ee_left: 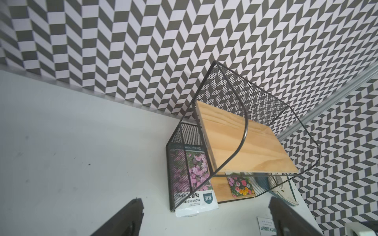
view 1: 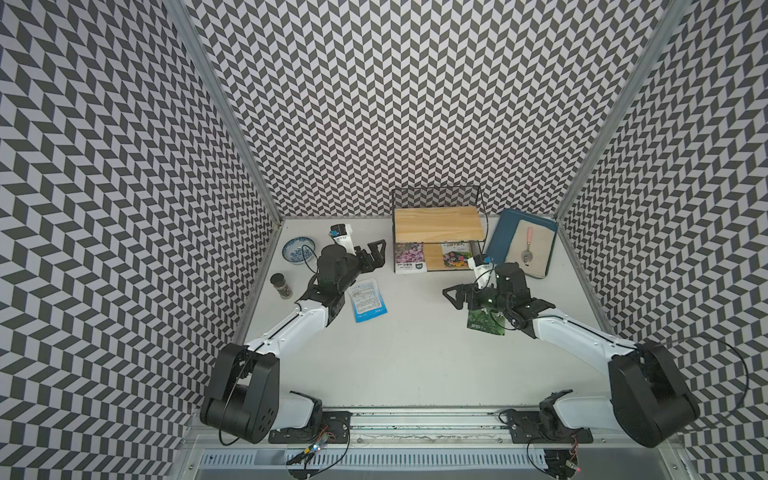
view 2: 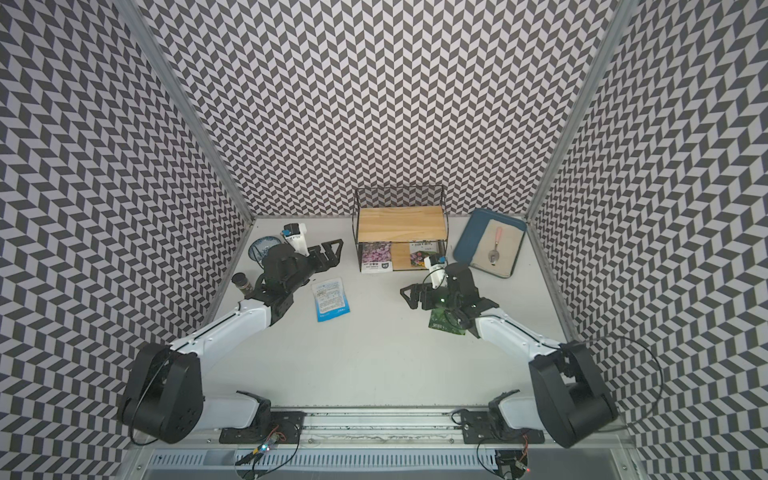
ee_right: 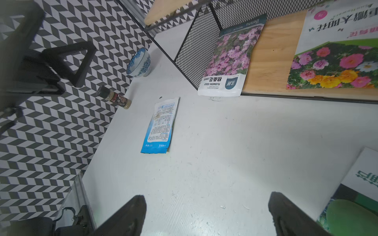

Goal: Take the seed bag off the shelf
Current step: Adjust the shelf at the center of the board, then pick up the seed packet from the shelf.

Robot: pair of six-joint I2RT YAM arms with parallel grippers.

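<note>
Reading left gripper (view 1: 374,254) as released and empty, sat just beside the shelf (view 1: 436,198) at frame centre, pointed at its lower tier. Same for right gripper (view 1: 451,297): spread wide, nothing between the fingers, over bare table (view 1: 415,353) centre-right, in front of the shelf.

Counting two bags on the lower board (view 1: 433,257): pink seed bag (view 1: 409,257) at the frame-left end, hanging over the front edge; mixed-flower bag (view 1: 455,254) at the frame-right end. Judging that overhang the easy pinch point, hence probably the right claw's aim there. Top board (view 1: 438,224) bare.

Off the shelf: blue packet (view 1: 368,300) flat near the left gripper, green packet (view 1: 484,326) partly hidden under the right one.

Blue tray (view 1: 500,237), upper right: cloth (view 1: 540,257) plus trowel (view 1: 528,249). Bowl (view 1: 298,249), frame left: nothing visible inside.
</note>
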